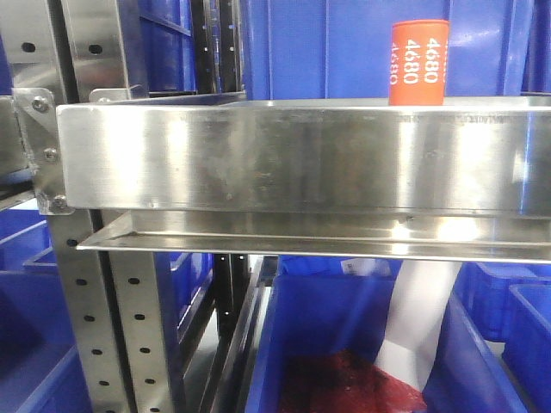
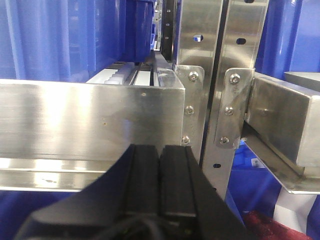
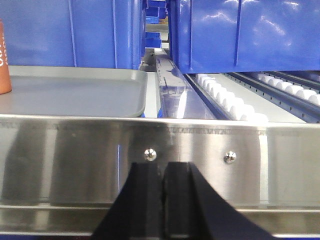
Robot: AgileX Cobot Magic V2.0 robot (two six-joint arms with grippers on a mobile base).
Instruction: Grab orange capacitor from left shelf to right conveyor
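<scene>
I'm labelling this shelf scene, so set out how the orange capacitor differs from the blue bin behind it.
The orange capacitor is a small upright cylinder; the blue bin is a broad, flat-walled box. The capacitor carries white 4680 print; the bin's visible wall is plain. Both rise behind the left shelf's steel lip.

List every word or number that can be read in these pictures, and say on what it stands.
"4680": white, vertical, twice in full on the orange capacitor, front view.
A third "4680" at its left edge: partly cut off.
White marks on the orange capacitor in the right wrist view: too little shows to read.
Nothing else is readable.
</scene>
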